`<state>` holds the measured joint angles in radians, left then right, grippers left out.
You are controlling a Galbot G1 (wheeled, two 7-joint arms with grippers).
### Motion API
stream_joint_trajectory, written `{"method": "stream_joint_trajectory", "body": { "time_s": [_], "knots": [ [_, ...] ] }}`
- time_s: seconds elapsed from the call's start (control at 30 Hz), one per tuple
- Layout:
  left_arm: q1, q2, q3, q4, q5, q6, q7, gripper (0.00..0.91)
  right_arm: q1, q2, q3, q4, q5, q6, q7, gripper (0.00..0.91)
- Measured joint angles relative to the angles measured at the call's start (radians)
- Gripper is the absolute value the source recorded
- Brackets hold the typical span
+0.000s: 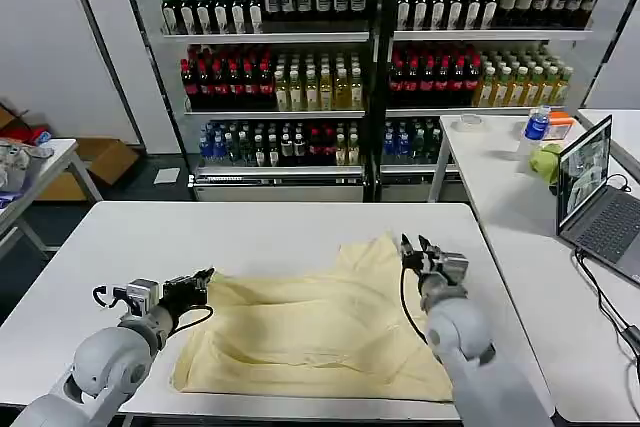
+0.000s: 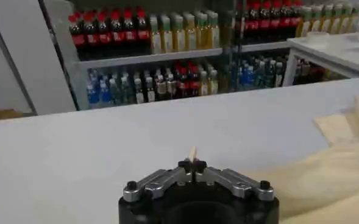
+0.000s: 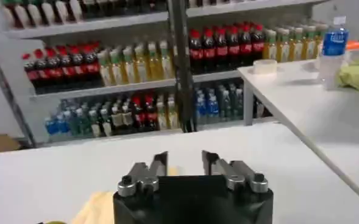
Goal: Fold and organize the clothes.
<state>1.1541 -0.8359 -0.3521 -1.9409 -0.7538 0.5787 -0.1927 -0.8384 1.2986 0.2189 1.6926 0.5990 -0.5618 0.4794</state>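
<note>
Cream garment lay spread on white table, near front edge, rumpled. Long axis ran left to right across table; one pointed corner reached back toward shelves, beside right gripper.

Left gripper sat at garment's left edge. Left wrist view showed fingers pressed together on thin strip of cream cloth, detail head view could not resolve.

Right gripper hung at garment's far right corner. Right wrist view showed fingers apart, nothing between them.

Bottle shelves stood behind table.
</note>
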Motion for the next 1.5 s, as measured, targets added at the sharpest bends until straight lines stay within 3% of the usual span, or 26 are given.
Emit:
{"method": "stream_joint_trajectory", "body": {
  "time_s": [0.4, 0.47, 0.5, 0.57, 0.63, 1.2, 1.5],
  "knots": [
    [-0.012, -0.004, 0.007, 0.005, -0.002, 0.000, 0.001, 0.010, 0.158, 0.096, -0.045, -0.240, 0.035, -0.014, 0.059, 0.907],
    [-0.013, -0.005, 0.009, 0.005, -0.002, 0.000, 0.001, 0.010, 0.168, 0.103, -0.050, -0.259, 0.042, -0.014, 0.066, 0.413],
    [-0.014, -0.006, 0.010, 0.005, -0.002, 0.000, 0.001, 0.010, 0.172, 0.107, -0.051, -0.267, 0.046, -0.015, 0.070, 0.282],
    [-0.015, -0.008, 0.013, 0.007, -0.002, 0.000, 0.001, 0.010, 0.180, 0.111, -0.053, -0.283, 0.055, -0.016, 0.080, 0.060],
    [-0.017, -0.010, 0.016, 0.007, -0.002, 0.000, 0.001, 0.010, 0.186, 0.115, -0.055, -0.295, 0.065, -0.017, 0.086, 0.000],
    [-0.021, -0.012, 0.018, 0.012, -0.003, 0.000, 0.001, 0.010, 0.207, 0.128, -0.063, -0.339, 0.096, -0.019, 0.086, 0.000],
    [-0.026, -0.014, 0.013, 0.013, -0.008, -0.001, 0.001, 0.010, 0.174, 0.102, -0.051, -0.284, 0.067, -0.007, 0.040, 0.000]
  ]
}}
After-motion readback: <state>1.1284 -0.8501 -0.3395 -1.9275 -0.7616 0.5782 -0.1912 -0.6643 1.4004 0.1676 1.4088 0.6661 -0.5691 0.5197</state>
